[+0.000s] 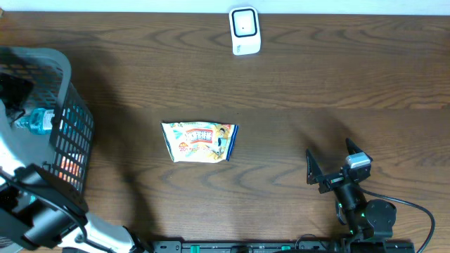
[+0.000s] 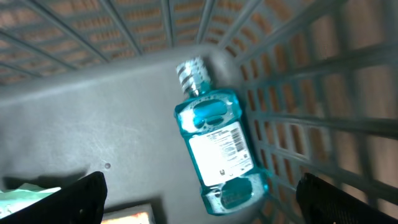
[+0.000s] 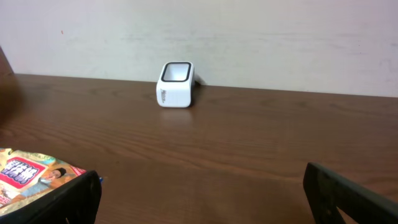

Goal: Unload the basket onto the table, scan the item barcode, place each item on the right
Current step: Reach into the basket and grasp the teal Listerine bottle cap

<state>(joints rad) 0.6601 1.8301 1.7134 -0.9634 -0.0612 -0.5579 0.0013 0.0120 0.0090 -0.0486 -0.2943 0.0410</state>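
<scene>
Spread wide, the left gripper (image 2: pixel 205 202) is moving over the mouthwash bottle (image 2: pixel 216 149) in the basket (image 2: pixel 74 118), long axis running left to right between its fingers; the right gripper (image 1: pixel 329 159), also apart, is being held far off.

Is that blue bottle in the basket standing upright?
No, the blue bottle lies flat on the floor of the basket, its white label facing up and its cap toward the left wall.

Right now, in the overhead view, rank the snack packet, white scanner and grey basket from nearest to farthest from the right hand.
1. Snack packet, in the middle, to the left of the right hand.
2. White scanner, at the far edge.
3. Grey basket, on the far left side.
</scene>
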